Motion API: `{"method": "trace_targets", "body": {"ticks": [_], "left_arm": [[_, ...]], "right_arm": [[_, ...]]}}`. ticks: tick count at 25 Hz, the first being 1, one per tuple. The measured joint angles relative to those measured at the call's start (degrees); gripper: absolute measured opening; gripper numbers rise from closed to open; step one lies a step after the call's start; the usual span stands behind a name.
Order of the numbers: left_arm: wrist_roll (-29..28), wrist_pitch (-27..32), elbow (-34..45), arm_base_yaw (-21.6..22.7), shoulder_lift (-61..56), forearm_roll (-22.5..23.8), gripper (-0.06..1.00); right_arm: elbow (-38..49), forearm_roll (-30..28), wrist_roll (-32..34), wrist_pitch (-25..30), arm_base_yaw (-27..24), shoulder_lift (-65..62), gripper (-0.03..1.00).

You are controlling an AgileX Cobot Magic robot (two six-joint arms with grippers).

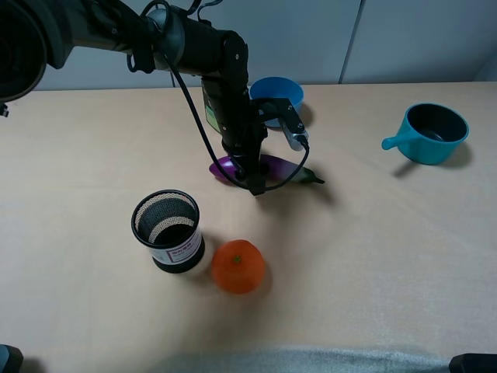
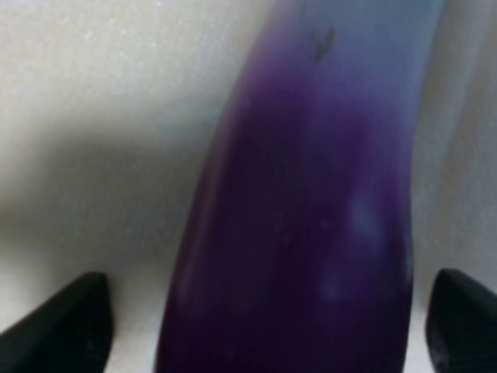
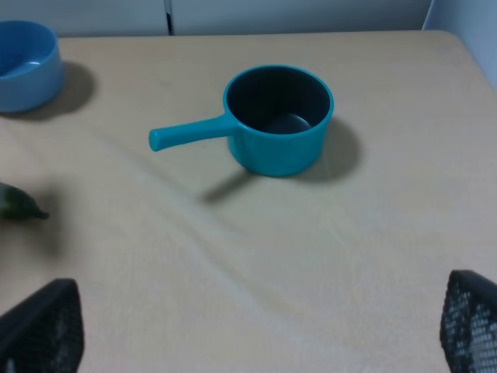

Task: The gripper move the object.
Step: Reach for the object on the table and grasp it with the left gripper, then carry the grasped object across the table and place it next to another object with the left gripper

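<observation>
The purple eggplant [image 1: 278, 166] lies on the tan table, its green stem tip pointing right. My left gripper [image 1: 255, 183] has come down over its middle. In the left wrist view the eggplant [image 2: 311, 233] fills the space between the two black fingertips [image 2: 66, 326], which stand apart on either side of it, with a gap on one side. The left gripper [image 2: 264, 330] is open around it. My right gripper [image 3: 256, 326] is open and empty, with only its fingertips showing. The stem tip [image 3: 19, 203] shows at the edge of the right wrist view.
A black mesh cup [image 1: 167, 231] and an orange [image 1: 238, 266] stand in front of the eggplant. A blue bowl [image 1: 278, 92] sits behind the left arm. A teal saucepan [image 1: 431, 132] sits at the far right, also in the right wrist view [image 3: 279, 120].
</observation>
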Motion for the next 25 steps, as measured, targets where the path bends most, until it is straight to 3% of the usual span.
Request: {"method": "trace_targets", "body": {"ticks": [6, 10, 25], "left_arm": [[0.0, 0.0, 0.0, 0.0, 0.0, 0.0, 0.69], [0.1, 0.0, 0.0, 0.0, 0.0, -0.1, 0.53], [0.4, 0.1, -0.2, 0.0, 0.0, -0.1, 0.52]], "right_arm": [[0.0, 0.0, 0.0, 0.0, 0.0, 0.0, 0.69], [0.0, 0.0, 0.0, 0.0, 0.0, 0.0, 0.69], [0.0, 0.0, 0.0, 0.0, 0.0, 0.0, 0.69]]}}
